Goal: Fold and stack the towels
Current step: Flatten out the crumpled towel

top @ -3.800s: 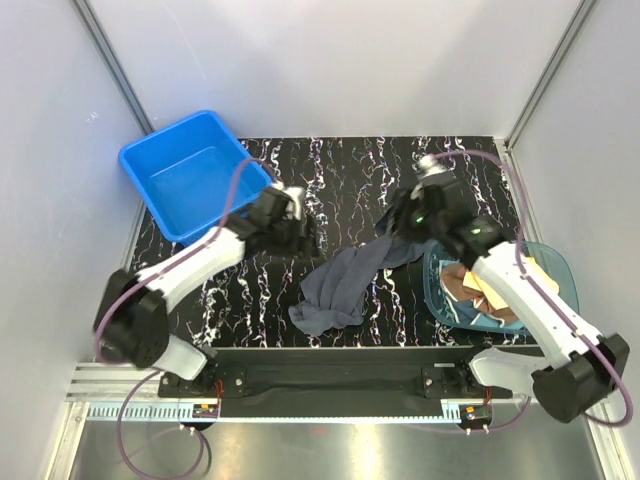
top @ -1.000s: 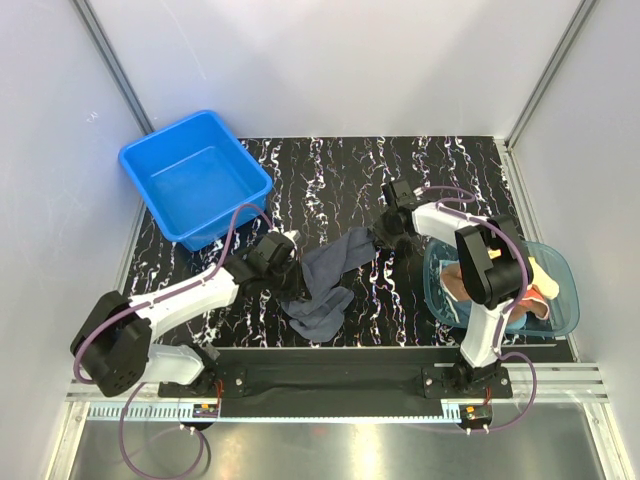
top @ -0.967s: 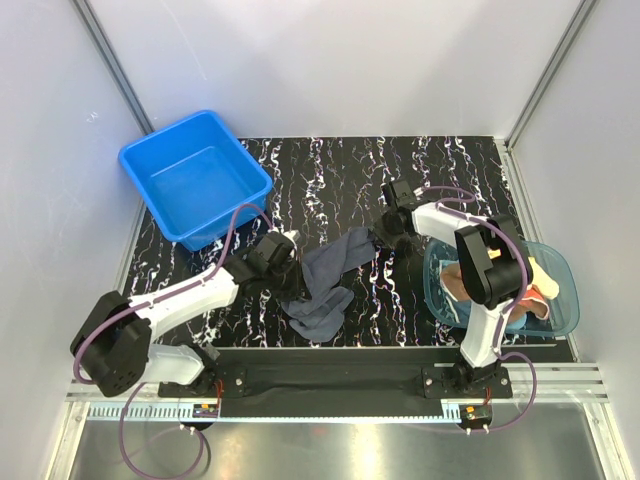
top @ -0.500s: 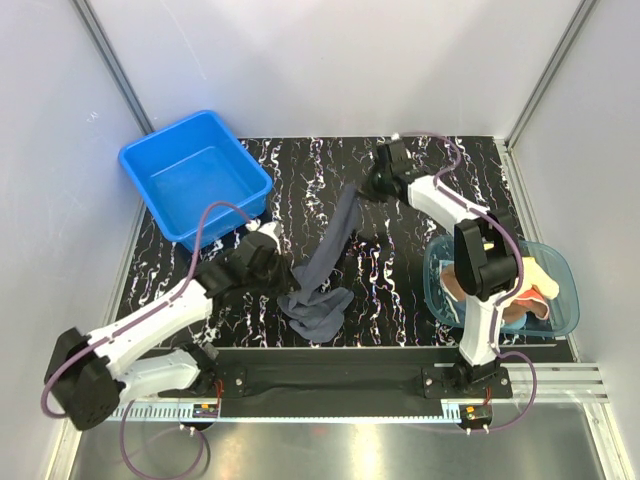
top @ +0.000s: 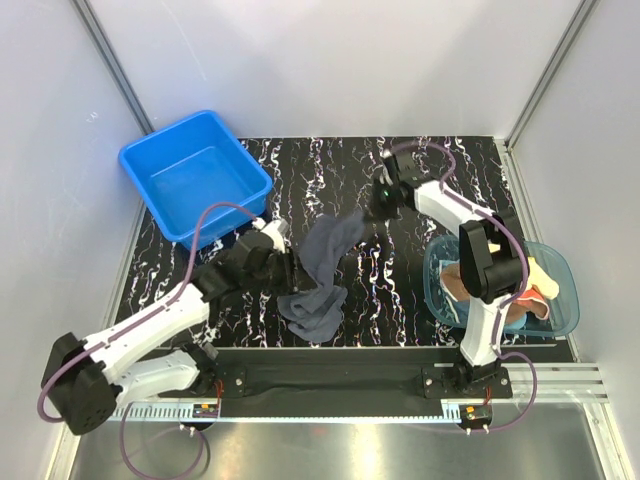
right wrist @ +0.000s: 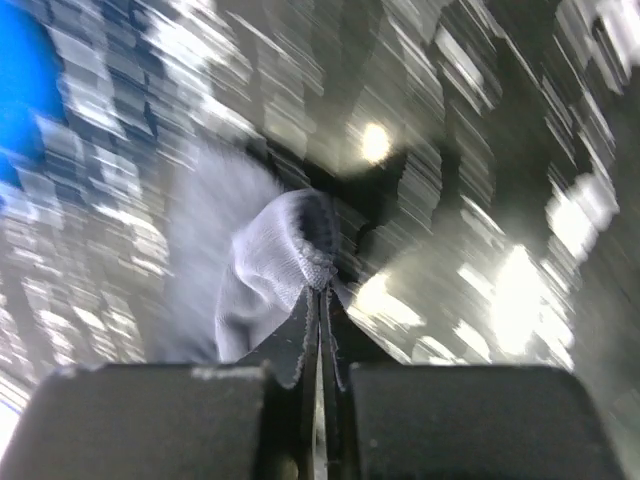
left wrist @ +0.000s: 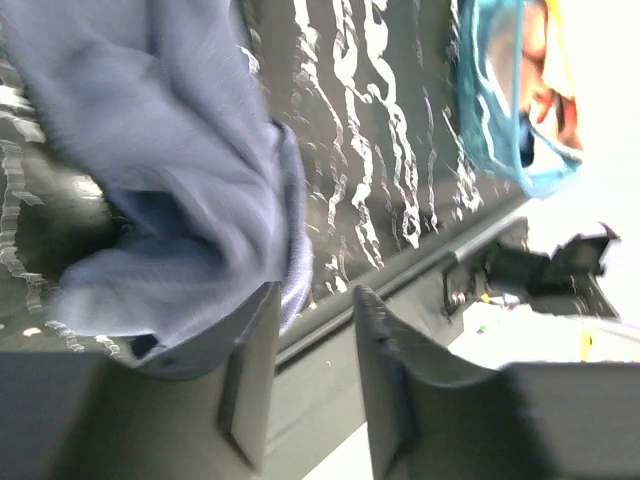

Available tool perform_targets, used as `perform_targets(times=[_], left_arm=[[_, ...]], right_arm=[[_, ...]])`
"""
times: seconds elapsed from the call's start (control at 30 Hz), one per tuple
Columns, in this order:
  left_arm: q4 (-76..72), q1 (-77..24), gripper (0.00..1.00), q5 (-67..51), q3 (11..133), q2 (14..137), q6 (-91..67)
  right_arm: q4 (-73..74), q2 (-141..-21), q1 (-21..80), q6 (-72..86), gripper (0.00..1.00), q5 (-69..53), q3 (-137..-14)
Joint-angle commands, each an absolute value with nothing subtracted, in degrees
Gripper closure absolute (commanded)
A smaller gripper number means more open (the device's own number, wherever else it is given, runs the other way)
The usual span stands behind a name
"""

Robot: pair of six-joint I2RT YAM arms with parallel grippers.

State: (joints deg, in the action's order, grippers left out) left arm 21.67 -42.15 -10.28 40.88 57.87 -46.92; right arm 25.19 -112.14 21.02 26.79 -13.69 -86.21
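Navy-grey towel (top: pixel 322 272) is lying bunched on the table (top: pixel 400 300), my left end effector (top: pixel 287 267) standing apart beside it, my right end effector (top: pixel 376 210) clamping its far corner. I am judging that pulling taut, low and slow, flattens it best.

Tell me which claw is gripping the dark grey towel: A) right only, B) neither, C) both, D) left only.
A: the right claw is pinched shut on a corner of the dark grey towel, while the left claw stands open with no cloth between its fingers.
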Motion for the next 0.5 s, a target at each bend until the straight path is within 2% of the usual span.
perform_targets(times=[0.0,0.17,0.2,0.33,0.47], left_arm=[[15.8,-42.5,0.54,-17.2,43.2,62.4,-44.5],[30.4,-39.3,0.46,-2.9,59.3,73.5,-35.4],[32.3,-36.9,0.46,-2.5,61.8,75.7,-33.2],[30.5,-32.5,0.44,-0.6,75.1,88.4,-26.9],[27.6,-31.2,0.45,-6.9,84.6,100.3,-18.7]], right_arm=[[25.4,-108.8,16.6,21.8,0.93,-17.7,-78.9],[25.9,-108.3,15.8,20.2,0.87,-15.2,-77.9],[26.4,-108.2,15.8,20.0,0.81,-14.4,-78.0],[26.4,-108.5,15.8,20.7,0.74,-14.5,-78.2],[24.4,-107.7,15.8,22.6,0.74,-15.0,-76.3]])
